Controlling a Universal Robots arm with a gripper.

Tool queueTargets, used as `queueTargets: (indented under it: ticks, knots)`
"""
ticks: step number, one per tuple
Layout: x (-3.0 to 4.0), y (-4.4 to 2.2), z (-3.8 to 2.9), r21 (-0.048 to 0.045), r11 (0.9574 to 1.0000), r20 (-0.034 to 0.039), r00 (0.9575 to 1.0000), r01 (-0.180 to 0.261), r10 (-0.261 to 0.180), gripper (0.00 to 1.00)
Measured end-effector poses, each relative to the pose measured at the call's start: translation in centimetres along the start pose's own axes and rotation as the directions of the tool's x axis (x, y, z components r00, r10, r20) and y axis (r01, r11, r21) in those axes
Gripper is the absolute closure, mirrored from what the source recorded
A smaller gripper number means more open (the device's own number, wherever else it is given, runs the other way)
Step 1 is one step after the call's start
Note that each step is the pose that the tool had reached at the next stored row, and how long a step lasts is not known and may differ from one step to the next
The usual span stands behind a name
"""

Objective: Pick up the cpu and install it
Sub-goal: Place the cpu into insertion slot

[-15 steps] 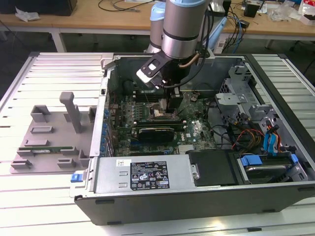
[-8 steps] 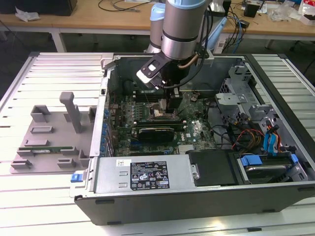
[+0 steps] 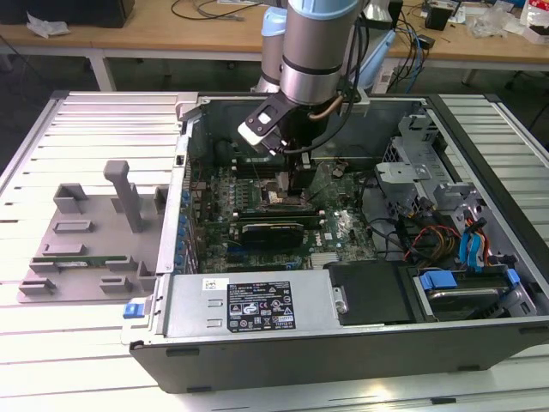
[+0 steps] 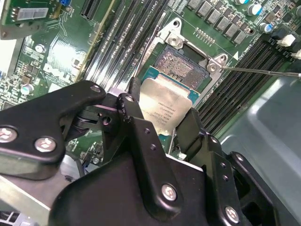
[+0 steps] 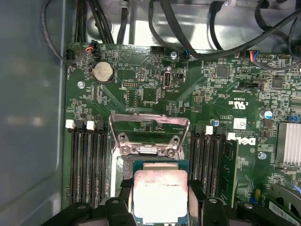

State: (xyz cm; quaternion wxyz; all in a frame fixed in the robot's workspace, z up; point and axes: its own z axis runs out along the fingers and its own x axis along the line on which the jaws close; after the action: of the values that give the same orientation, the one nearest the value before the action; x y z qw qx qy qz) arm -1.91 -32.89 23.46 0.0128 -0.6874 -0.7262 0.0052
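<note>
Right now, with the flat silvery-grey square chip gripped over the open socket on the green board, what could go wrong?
1. The silvery-grey square cpu, held in the black gripper, already covers part of the socket's exposed contact field. A tilted or offset landing could bend contacts.
2. The raised silver metal load frame stands just past the cpu's far edge, which might catch on it.

item: cpu point(image 5: 161, 195), a flat square chip with a silvery-grey metal lid, faint print and a green edge all round
state: lid side up, clamped on two opposite edges by the gripper point(image 5: 160, 190)
pose: edges roughly square to the socket point(image 4: 181, 66); can't tell if it is level
place: over part of the open socket, contact field bare past one edge
exterior view: about 10 o'clock from the middle of the case point(image 3: 343, 343)
</note>
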Motion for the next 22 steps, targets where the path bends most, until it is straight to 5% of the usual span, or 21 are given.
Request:
queueTargets:
  ticks: [6, 11, 22]
  knots:
    - [0.53, -0.55, 1.27, 0.0001, 1.0, 0.0002, 1.0, -0.003, 0.003, 0.45]
    - [0.83, -0.95, 2.57, -0.0006, 0.9987, -0.0013, 0.9987, -0.05, 0.05, 0.45]
    - [1.09, -1.03, 3.82, -0.0004, 0.9987, -0.0009, 0.9987, -0.05, 0.05, 0.45]
